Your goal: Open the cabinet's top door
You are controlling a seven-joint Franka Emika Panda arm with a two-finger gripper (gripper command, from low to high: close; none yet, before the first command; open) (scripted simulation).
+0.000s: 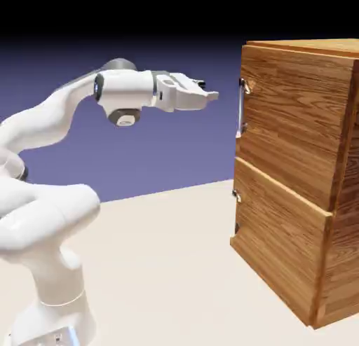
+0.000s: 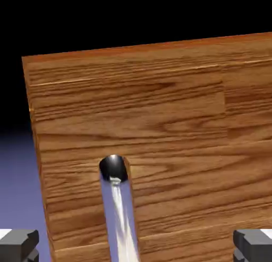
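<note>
Two jaws wide on gripper (image 1: 210, 96), level with top door (image 1: 294, 120); rigid, hinged, best taken by slick silver handle (image 1: 241, 108).

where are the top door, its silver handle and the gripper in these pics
top door (image 1: 294, 120): exterior view, middle of the upper wood panel
silver handle (image 2: 119, 213): hand view, on the bar's shaft
gripper (image 1: 210, 96): exterior view, between the fingertips
</note>
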